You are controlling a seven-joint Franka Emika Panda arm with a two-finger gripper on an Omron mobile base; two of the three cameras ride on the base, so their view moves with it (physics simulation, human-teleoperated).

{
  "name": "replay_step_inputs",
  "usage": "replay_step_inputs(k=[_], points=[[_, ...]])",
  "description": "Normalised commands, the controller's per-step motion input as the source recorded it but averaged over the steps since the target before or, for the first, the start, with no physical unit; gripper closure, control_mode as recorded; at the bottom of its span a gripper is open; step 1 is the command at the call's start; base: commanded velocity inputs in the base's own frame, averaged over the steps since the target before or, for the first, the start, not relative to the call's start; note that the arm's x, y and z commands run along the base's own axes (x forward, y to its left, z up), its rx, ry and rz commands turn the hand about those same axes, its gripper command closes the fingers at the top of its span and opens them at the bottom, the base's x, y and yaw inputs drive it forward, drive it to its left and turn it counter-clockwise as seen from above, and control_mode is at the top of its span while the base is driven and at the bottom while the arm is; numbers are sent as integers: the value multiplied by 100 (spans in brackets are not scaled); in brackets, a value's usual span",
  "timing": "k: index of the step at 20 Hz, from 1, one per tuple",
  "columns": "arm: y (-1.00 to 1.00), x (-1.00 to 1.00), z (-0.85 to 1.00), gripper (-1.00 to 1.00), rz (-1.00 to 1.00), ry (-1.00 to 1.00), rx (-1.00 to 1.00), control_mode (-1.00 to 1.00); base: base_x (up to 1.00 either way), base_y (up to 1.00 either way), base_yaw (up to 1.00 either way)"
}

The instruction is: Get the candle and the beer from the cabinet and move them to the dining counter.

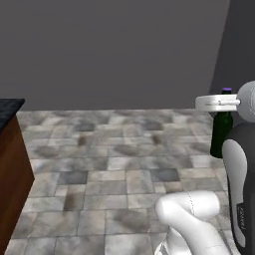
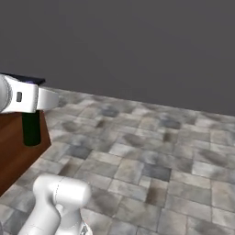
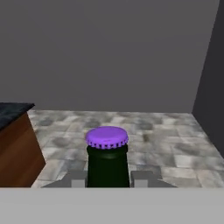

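While I have the beer (image 3: pixel 107 159) up in the air, the job looks roughly mid-way to me: the bottle is out of the cabinet and riding with the arm, not yet set down anywhere. On the hand view its purple cap sits right between the two finger tips of the gripper (image 3: pixel 108 178), and the jaws are clenched on the neck just under that cap; from the left base view the dark green body hangs below the white hand, clear of the tiled floor (image 1: pixel 114 169). A corner of the dining counter (image 1: pixel 9 107), black top over a wooden side, shows off to the left, well apart from the bottle, so I judge the carry across to that worktop is what is left for this item. I cannot see the candle from here, so I cannot say whether it has been delivered or remains to be fetched.
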Motion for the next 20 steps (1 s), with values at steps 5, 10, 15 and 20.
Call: replay_step_inputs(k=[5, 10, 15, 20], points=[[0, 0, 0, 100, 0, 0, 0, 100, 100, -59, 49], [0, 0, 0, 100, 0, 0, 0, 100, 92, -20, 72], [0, 0, 0, 100, 0, 0, 0, 100, 75, -19, 80], [0, 0, 0, 100, 0, 0, 0, 100, 63, -32, 77]])
